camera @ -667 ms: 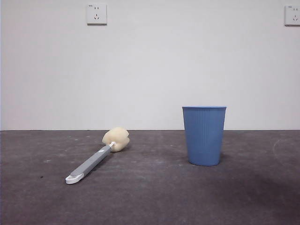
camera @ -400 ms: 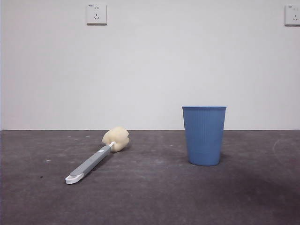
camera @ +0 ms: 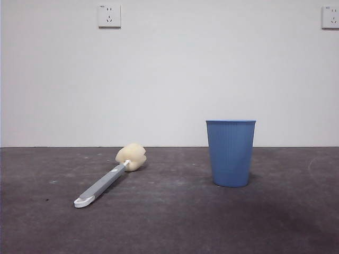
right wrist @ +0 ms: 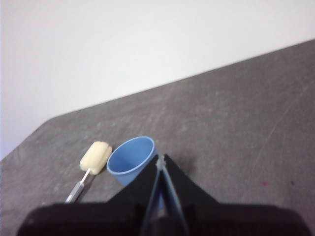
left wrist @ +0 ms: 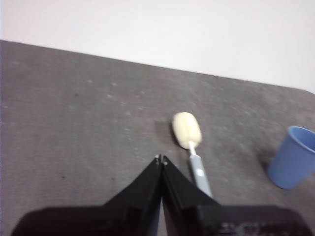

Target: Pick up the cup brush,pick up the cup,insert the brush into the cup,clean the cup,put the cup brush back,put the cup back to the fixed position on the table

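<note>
The blue cup [camera: 231, 153] stands up straight on the dark grey worktop [camera: 169, 222], with its open mouth on top. The cup brush [camera: 108, 177] lies flat on the worktop, well apart from the cup, on the side away from the far wall plug [camera: 330, 17]. Its soft yellow sponge head points toward the back wall and its white looped tip points toward the front. Nothing lies between the cup and the brush, and nothing touches either one. The left pincer [left wrist: 161, 160] hangs in the air above the worktop, well back from the brush, and its two black jaws are pressed together with nothing in them. The right pincer [right wrist: 161, 158] hangs in the air, well back from the cup [right wrist: 131, 159], and its jaws are together too and hold nothing. In the front view no arm shows. The worktop is dull and a bit scuffed, with small pale specks on it. Behind the cup is a plain white wall [camera: 169, 79]. Two white wall plugs sit high up on it, one above the brush [camera: 109, 15] and one at the far corner past the cup.
</note>
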You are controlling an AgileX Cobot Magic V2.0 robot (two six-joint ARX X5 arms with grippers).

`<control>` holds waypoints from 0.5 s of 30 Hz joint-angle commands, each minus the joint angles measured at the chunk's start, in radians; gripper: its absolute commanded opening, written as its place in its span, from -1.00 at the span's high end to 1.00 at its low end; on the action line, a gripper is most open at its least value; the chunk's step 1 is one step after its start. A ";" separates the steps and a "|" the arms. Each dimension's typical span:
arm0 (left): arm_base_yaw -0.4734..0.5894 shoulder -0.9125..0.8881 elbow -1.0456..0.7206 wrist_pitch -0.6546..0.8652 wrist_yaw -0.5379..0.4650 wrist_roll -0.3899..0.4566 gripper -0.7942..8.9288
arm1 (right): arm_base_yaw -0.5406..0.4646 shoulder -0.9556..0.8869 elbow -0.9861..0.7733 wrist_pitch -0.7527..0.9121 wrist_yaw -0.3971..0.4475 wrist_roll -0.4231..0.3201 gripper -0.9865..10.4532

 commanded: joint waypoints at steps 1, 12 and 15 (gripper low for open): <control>0.002 0.054 0.073 -0.055 0.050 0.010 0.85 | 0.002 0.058 0.091 -0.086 -0.033 -0.034 0.85; 0.002 0.278 0.327 -0.404 0.197 0.212 0.85 | 0.007 0.334 0.426 -0.571 -0.184 -0.318 0.85; 0.002 0.322 0.373 -0.481 0.269 0.266 0.85 | 0.018 0.396 0.484 -0.679 -0.191 -0.386 0.85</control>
